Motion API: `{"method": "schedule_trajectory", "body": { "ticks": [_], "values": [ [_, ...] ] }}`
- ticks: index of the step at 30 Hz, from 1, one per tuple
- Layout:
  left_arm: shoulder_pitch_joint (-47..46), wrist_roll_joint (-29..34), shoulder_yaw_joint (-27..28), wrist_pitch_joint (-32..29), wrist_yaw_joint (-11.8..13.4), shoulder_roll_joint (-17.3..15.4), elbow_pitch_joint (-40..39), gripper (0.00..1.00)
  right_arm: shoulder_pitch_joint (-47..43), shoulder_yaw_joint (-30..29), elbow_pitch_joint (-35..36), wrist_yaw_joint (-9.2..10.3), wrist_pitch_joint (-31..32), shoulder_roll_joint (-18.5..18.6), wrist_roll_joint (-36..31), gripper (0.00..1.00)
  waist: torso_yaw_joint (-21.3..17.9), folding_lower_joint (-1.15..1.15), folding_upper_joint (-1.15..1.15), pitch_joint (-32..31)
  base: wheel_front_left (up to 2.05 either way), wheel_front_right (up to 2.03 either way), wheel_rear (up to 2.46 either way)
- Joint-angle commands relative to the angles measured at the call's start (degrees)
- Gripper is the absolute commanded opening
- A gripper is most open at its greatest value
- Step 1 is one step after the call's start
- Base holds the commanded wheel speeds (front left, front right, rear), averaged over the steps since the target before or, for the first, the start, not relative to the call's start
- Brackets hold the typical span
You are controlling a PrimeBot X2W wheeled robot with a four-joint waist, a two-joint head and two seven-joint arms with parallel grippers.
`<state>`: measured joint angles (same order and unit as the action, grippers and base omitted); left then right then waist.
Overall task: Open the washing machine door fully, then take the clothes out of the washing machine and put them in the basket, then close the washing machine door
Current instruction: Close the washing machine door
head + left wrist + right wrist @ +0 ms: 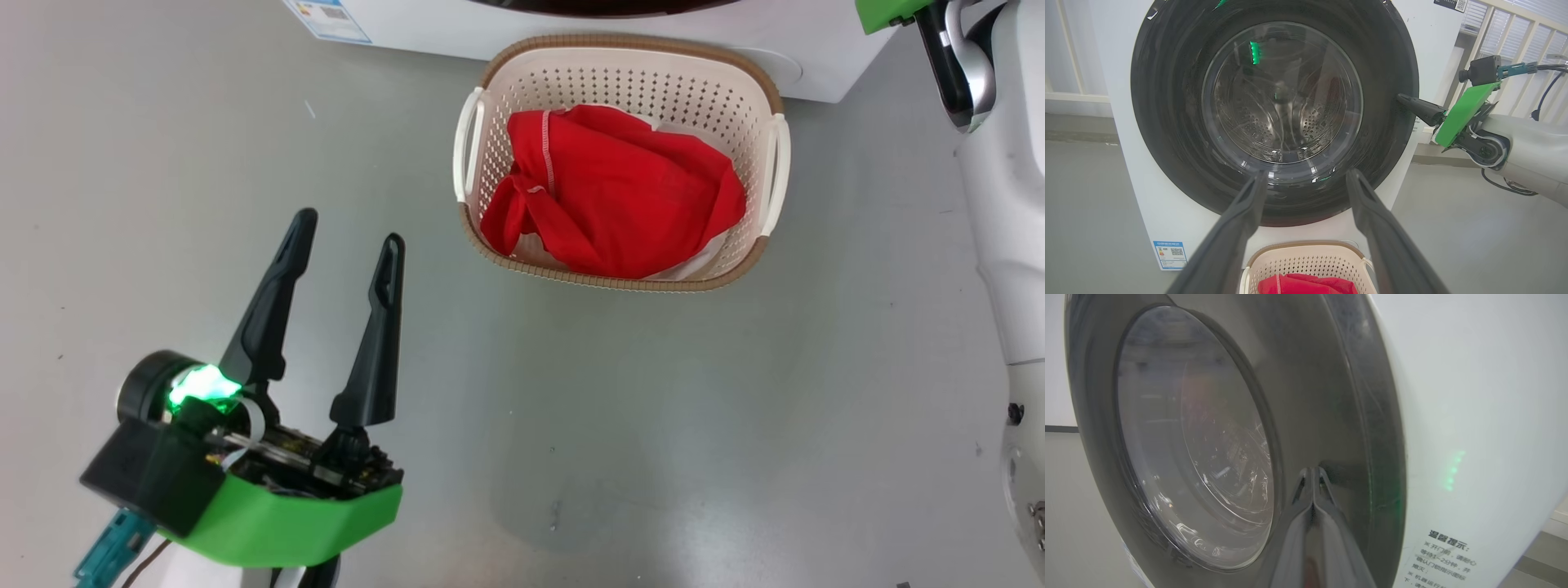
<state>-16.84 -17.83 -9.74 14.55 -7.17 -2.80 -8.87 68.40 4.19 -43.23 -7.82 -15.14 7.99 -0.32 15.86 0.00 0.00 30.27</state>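
Head view; glossy grey floor [653,408]; left end effector [350,226] spread; right end effector [1312,470] pressed together

Bright, even light is falling on the floor [735,408], which is giving off a soft sheen and carrying only faint shadows by the basket [620,41]. A green lamp [204,384] is glowing on the left gripper [350,226] and mirroring in the door [1167,122] glass. Up close, the right gripper [1312,470] is blurring, and edges are bowing in both wrist views.
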Motion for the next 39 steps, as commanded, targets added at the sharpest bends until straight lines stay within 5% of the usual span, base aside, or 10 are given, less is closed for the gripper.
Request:
{"method": "schedule_trajectory", "body": {
  "ticks": [1,12,14,16,26,39],
  "values": [
    [-0.6,-0.4,1.7,0.4,-0.3,-0.9,-1.1,1.00,1.4,-1.1,1.0,0.33,0.1,-0.9,-0.5,0.00,0.2,0.00,0.00,-0.1,0.00,0.00,0.00],
    [0.3,-0.5,1.6,0.4,-0.3,-1.1,0.3,1.00,-6.7,0.5,3.6,0.33,0.1,-4.1,3.8,0.00,-1.6,0.00,0.00,-3.5,0.00,0.00,0.00],
    [0.5,-0.8,1.5,0.4,-0.3,-1.1,0.4,1.00,-9.5,1.6,4.3,0.33,0.1,-4.5,5.2,0.35,-2.3,0.00,0.00,-4.4,0.00,0.00,0.00],
    [0.9,-1.4,1.9,0.4,-0.3,-1.1,0.6,1.00,-12.5,2.9,5.3,0.33,0.1,-4.8,6.6,0.98,-3.1,0.00,0.00,-5.5,0.00,0.00,0.00],
    [4.4,-2.2,2.7,0.4,-0.3,-1.4,2.8,1.00,-32.5,7.0,13.6,0.33,0.1,-5.1,13.5,1.00,-7.3,0.00,0.00,-14.3,0.00,0.00,0.00],
    [9.4,-0.3,6.8,0.4,-0.3,-1.9,5.2,1.00,-51.9,-0.3,27.7,0.33,0.1,-5.1,12.0,1.00,-14.6,0.00,0.00,-21.8,0.00,0.00,0.00]
  ]
}}
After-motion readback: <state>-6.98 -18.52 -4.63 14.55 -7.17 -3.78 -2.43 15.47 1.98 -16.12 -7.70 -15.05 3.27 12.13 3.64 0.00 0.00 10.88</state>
